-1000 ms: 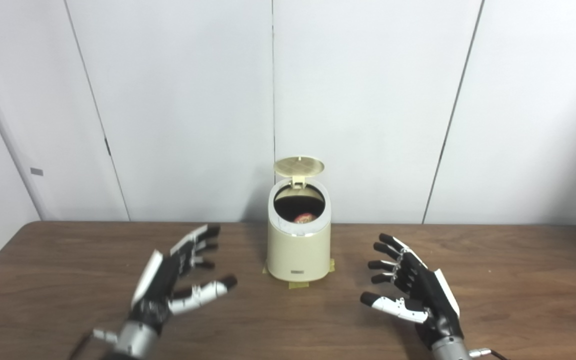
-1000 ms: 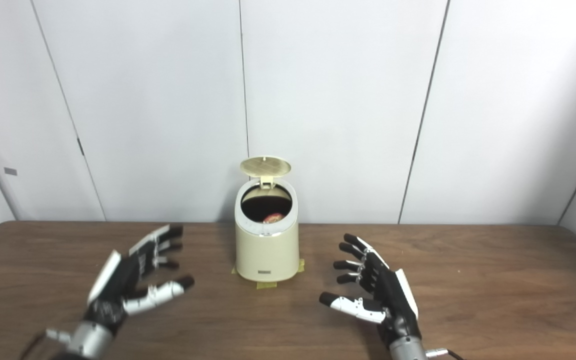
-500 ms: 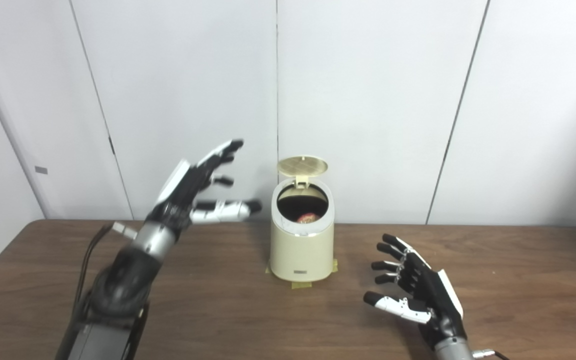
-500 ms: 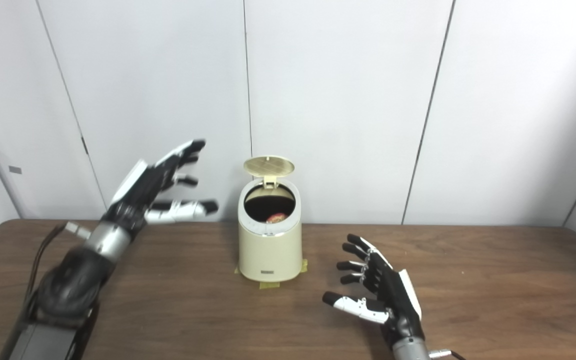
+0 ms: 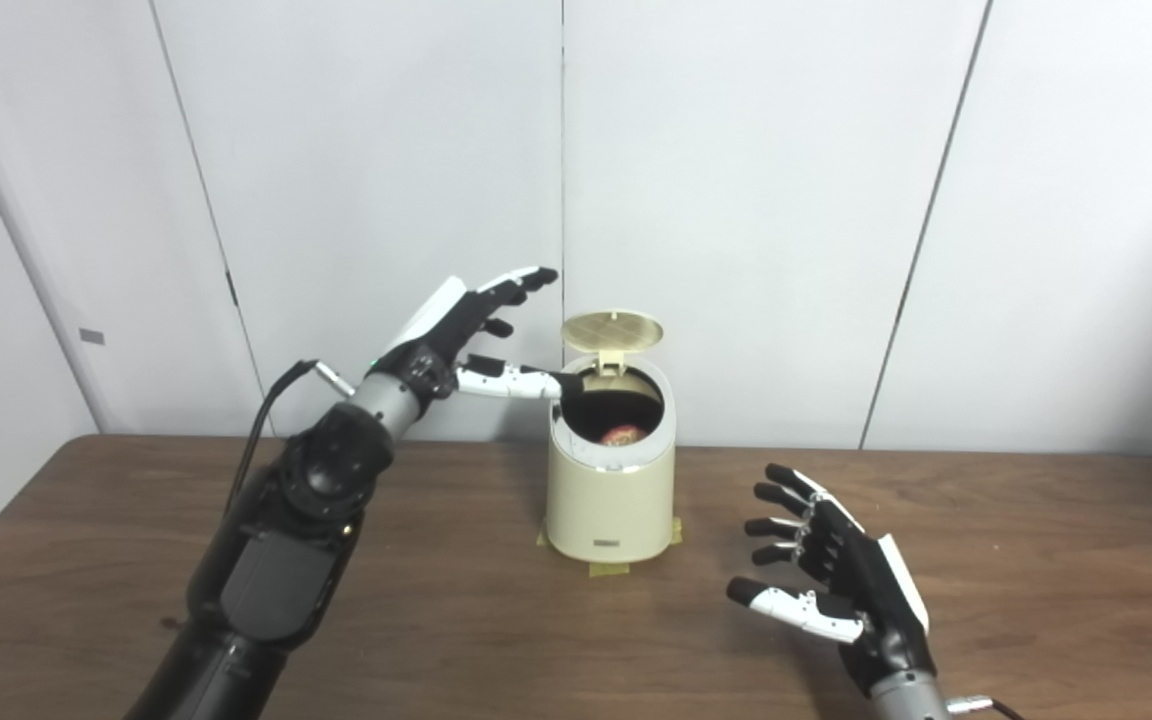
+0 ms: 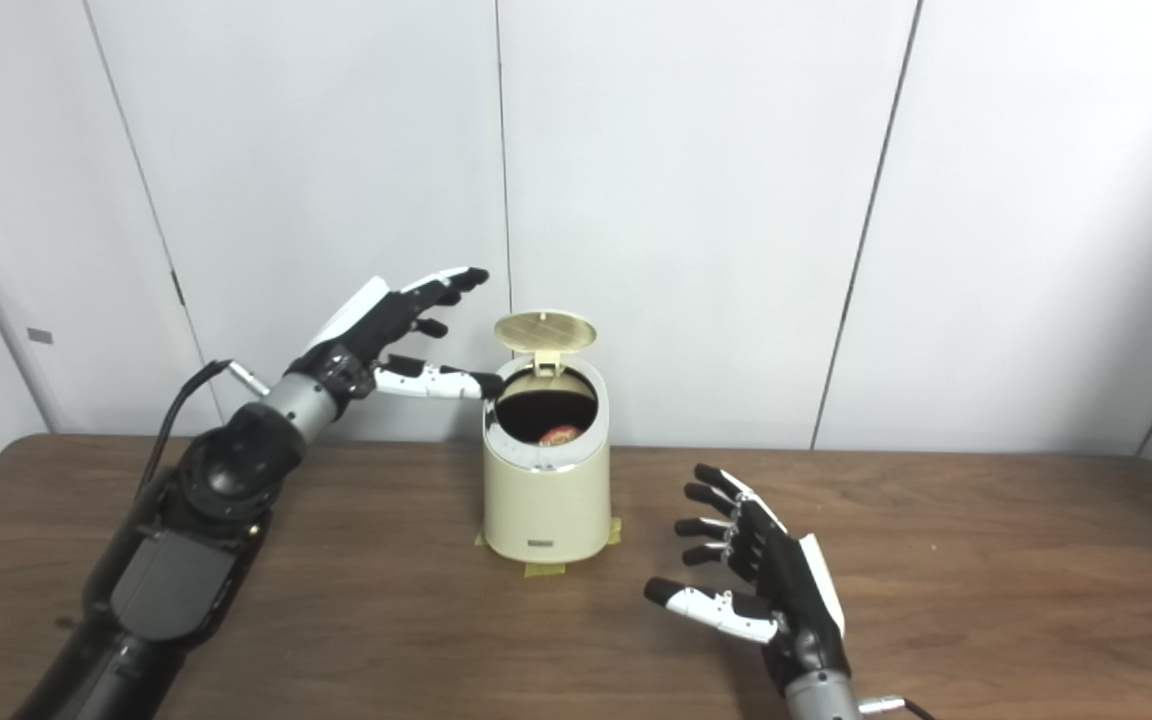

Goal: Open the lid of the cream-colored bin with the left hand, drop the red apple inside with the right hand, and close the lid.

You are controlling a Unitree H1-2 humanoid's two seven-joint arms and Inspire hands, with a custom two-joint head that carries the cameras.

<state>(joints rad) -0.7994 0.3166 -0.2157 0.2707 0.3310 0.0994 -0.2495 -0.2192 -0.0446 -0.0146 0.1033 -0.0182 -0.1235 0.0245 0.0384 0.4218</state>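
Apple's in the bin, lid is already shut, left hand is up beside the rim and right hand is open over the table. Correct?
Not quite: the lid stands open above the bin, as the left eye view shows. The apple is inside, the left hand is beside the rim, and the right hand is open.

Left robot hand (image 5: 456, 335), fingers spread, reaches beside the open lid (image 5: 612, 327), perhaps touching the bin (image 5: 609, 495) rim.

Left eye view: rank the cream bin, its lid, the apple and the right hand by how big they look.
1. Right hand and cream bin: they look alike, and the hand is nearer the camera, so I won't rank them.
2. Lid, raised open.
3. Apple, only partly visible inside the bin.
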